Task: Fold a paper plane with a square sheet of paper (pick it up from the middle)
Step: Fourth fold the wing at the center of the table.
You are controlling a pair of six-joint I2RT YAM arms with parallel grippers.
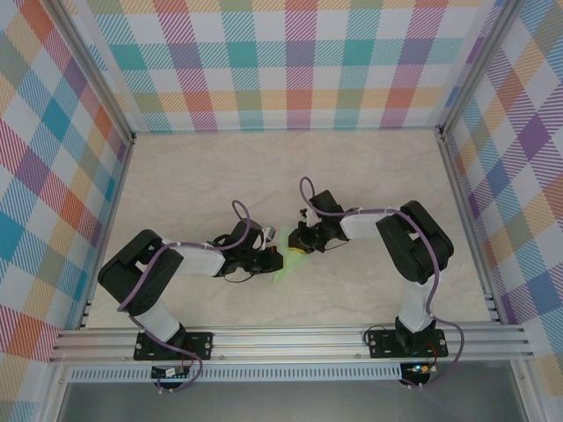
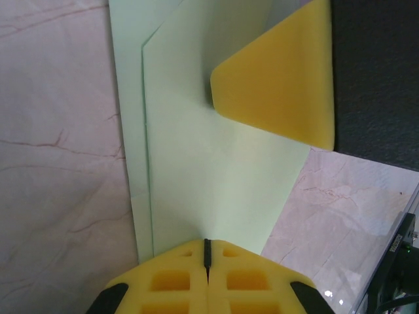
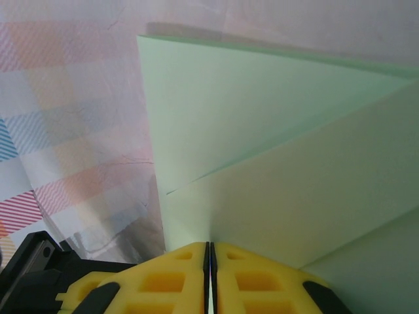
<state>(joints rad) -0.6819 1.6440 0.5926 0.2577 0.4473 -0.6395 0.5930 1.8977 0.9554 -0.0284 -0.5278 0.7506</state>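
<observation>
Paper (image 2: 209, 190) partly folded, layered flaps showing, no dart yet; left hand (image 2: 207, 252) pinched closed on it, right hand slightly open at it

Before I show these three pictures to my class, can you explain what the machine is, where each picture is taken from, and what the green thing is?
The machine is two black robot arms bolted side by side at the table's near edge, each ending in a two-finger gripper with yellow pads. The wide picture looks down from above and behind the arms; the other two come from cameras on the left and right wrists.

On the pale marble-patterned table is a thin pale-green sheet of paper, partly folded, with overlapping layers and creases. The left gripper is closed on an edge of the paper and the right gripper is slightly open at it, meeting over the middle of the table. The yellow wedge in the left wrist picture is the other gripper's pad.
</observation>
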